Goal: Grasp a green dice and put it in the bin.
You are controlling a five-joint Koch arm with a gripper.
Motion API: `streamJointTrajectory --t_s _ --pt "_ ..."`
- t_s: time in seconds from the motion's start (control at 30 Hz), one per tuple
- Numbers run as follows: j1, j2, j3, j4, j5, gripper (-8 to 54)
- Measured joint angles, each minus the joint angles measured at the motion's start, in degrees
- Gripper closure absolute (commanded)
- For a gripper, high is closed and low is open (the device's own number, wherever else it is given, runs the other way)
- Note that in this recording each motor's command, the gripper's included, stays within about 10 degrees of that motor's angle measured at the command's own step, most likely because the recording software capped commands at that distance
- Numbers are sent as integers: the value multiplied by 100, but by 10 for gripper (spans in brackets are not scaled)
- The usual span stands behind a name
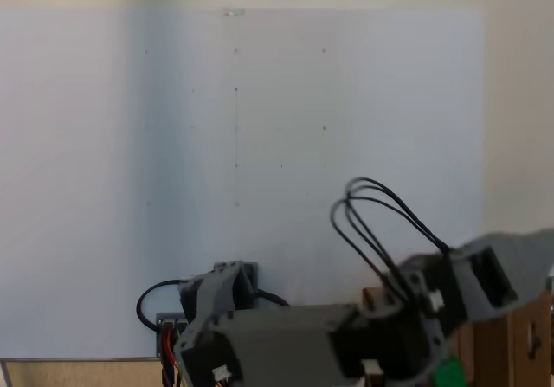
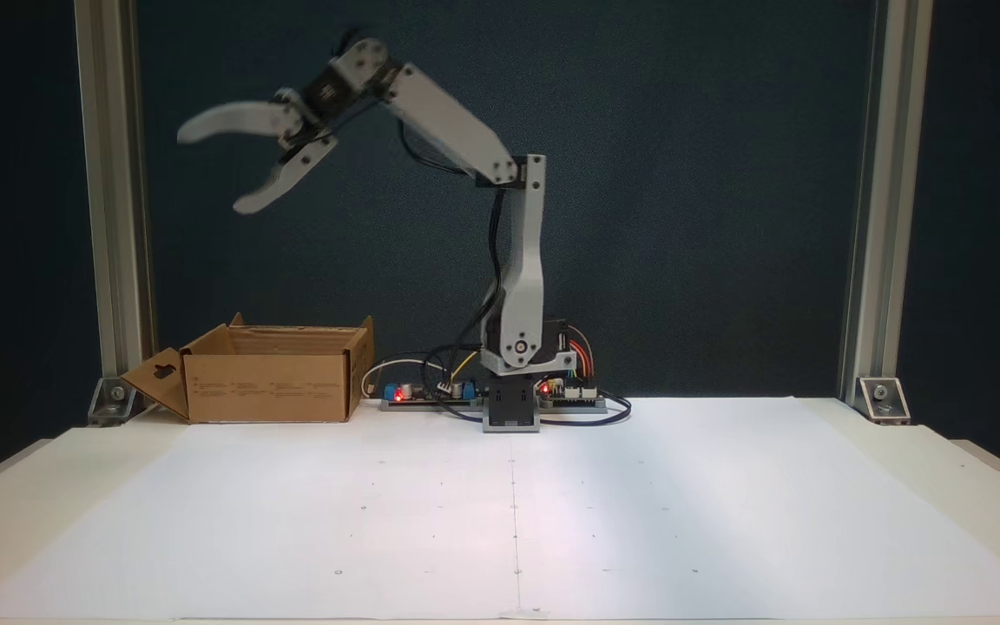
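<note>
My gripper [image 2: 212, 171] hangs high in the air, above and slightly left of the bin [image 2: 270, 386], a brown cardboard box with upright flaps left of the arm's base. Its two jaws are partly open with nothing between them. In a fixed view from above, a patch of the green dice [image 1: 448, 374] shows at the bottom right, within the bin's [image 1: 519, 339] cardboard walls and partly hidden under the grey arm [image 1: 415, 318]. From the front the box walls hide the dice.
White paper [image 2: 509, 512] covers the table in front of the arm. Circuit boards and cables [image 2: 430, 391] lie beside the arm's base [image 2: 510, 412]. Aluminium posts [image 2: 114, 200] stand at both back corners.
</note>
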Motion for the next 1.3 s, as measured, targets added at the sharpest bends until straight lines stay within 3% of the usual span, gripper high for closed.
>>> streamJointTrajectory --t_s 0.43,0.63,0.87,1.3 --pt "-5115 976 0 0 299 16" --pt "-6495 1143 378 0 308 17" --pt "-6996 1758 1837 -79 308 16" --pt "-6864 2672 5871 -2496 308 12"
